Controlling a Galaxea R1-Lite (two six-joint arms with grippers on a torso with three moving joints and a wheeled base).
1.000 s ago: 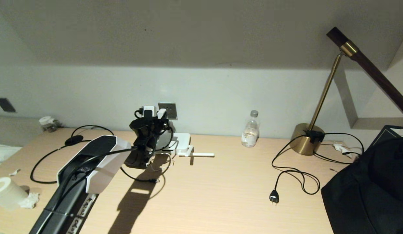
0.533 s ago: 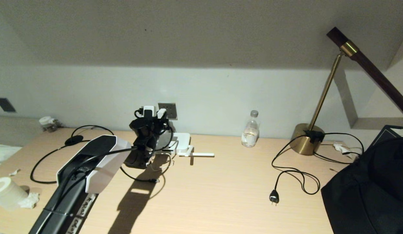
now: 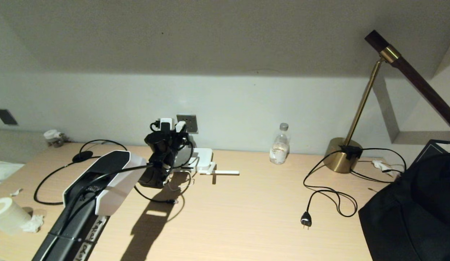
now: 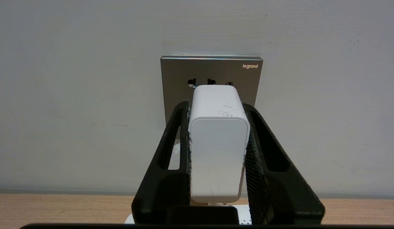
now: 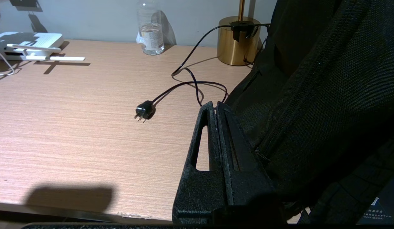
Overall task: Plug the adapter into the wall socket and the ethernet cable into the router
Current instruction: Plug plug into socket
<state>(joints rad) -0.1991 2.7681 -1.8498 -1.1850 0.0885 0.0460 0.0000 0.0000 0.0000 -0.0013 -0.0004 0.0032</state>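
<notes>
Nothing has moved since the earlier frame. Left claw [image 4: 217, 109] stays clamped on the adapter [image 4: 217, 149], held at the wall socket [image 4: 211, 71] above the router [image 3: 201, 157]. Right claw [image 5: 215, 106] rests fully closed and empty over the bench [image 5: 73, 111].

The left arm [image 3: 101, 188] is stretched forward and its wrist is held level. The left gripper [image 4: 216, 109] is clamped on something held between its fingers [image 4: 176, 127]. The right gripper [image 5: 215, 106] is parked low, fingers pressed together.
</notes>
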